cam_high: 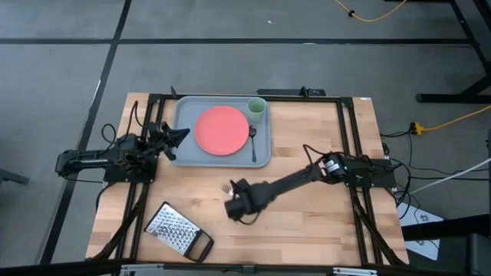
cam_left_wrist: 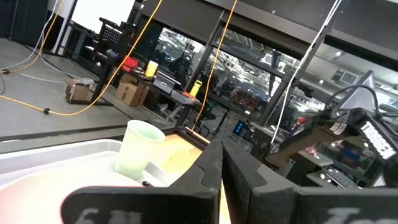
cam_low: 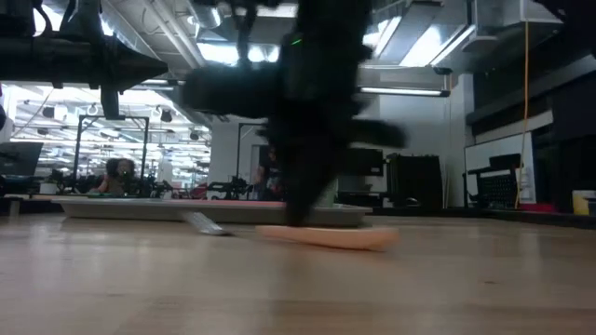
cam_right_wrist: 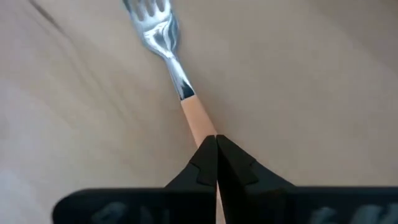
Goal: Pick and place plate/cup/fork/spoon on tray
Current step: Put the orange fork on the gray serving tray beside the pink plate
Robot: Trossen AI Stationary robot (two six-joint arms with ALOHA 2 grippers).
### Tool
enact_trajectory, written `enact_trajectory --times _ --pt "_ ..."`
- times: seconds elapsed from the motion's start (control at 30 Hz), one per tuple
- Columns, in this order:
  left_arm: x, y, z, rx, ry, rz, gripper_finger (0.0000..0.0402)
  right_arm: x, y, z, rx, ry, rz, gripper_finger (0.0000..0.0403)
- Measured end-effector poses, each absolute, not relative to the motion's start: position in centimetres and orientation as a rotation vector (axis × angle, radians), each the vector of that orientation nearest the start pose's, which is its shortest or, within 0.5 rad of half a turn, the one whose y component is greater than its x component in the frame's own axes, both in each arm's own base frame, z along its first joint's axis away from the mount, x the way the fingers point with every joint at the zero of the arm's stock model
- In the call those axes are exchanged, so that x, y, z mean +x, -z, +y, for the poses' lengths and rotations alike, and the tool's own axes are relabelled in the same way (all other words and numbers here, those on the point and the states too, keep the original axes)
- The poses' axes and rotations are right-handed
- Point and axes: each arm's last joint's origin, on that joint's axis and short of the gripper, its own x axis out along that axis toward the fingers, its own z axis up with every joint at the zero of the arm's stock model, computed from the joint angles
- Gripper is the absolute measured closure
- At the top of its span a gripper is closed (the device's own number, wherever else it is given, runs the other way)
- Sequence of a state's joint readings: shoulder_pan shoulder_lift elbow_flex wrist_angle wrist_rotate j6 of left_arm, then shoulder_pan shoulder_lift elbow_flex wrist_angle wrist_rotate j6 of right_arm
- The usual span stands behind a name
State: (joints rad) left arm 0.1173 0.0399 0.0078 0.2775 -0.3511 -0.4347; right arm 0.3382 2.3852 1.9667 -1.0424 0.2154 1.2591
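Note:
The grey-blue tray (cam_high: 184,157) lies at the table's far middle. On it are the coral-red plate (cam_high: 222,129), the pale green cup (cam_high: 256,108) at its far right corner, and the dark spoon (cam_high: 253,142) to the right of the plate. The fork (cam_right_wrist: 177,74), with silver tines and an orange handle, lies on the wood nearer than the tray. It also shows in the low view (cam_low: 326,238). My right gripper (cam_high: 232,196) is shut on the fork. My left gripper (cam_high: 182,136) is shut and empty at the tray's left rim. The cup shows in its wrist view (cam_left_wrist: 138,149). My right gripper pinches the fork's orange handle (cam_right_wrist: 202,130) between its two fingers, some way back from the tines. The fingers come from above, pointing down, and stand across the handle (cam_low: 279,233). The handle's rear part is hidden under the fingers. The fork lies about level, low at the table top.
A metal grater (cam_high: 178,230) with a black handle lies at the table's near left. Black frame rails run along the table's left and right sides. Bare wood lies between the fork and the tray's near rim.

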Motion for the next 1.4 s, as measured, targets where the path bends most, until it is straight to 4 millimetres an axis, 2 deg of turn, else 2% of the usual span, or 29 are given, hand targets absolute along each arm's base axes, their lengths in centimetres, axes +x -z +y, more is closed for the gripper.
enact_trajectory --times 0.2,0.37,0.53,0.67,0.83,0.97,1.13,1.27,1.4 --pt "9.3 -18.9 2.1 -0.453 -0.406 -0.344 0.0401 48.0 -14.5 12.0 0.65 0.586 1.044 0.0403" --pt "9.3 -18.9 2.1 -0.453 -0.406 -0.344 0.0401 50.0 -15.2 10.7 0.646 0.458 0.906 0.0403" --pt "9.3 -18.9 2.1 -0.453 -0.406 -0.343 0.0401 50.9 -17.8 10.3 0.568 0.371 0.84 0.0394" --pt "9.3 -18.9 2.1 -0.453 -0.406 -0.344 0.0401 50.4 -20.5 10.2 0.464 0.332 0.801 0.0387" --pt "9.3 -18.9 2.1 -0.453 -0.406 -0.344 0.0401 46.7 -24.1 9.8 0.276 0.343 0.852 0.0385" --pt "9.3 -18.9 2.1 -0.453 -0.406 -0.344 0.0401 42.4 -25.2 7.9 0.214 0.351 0.84 0.0385" --pt "9.3 -18.9 2.1 -0.453 -0.405 -0.343 0.0401 35.6 -24.8 5.5 0.181 0.339 0.712 0.0392" --pt "9.3 -18.9 2.1 -0.453 -0.406 -0.344 0.0401 29.7 -23.0 3.3 0.059 0.35 0.773 0.0394" --pt "9.3 -18.9 2.1 -0.453 -0.405 -0.344 0.0401 24.4 -21.6 1.7 0.076 0.393 0.717 0.0389"
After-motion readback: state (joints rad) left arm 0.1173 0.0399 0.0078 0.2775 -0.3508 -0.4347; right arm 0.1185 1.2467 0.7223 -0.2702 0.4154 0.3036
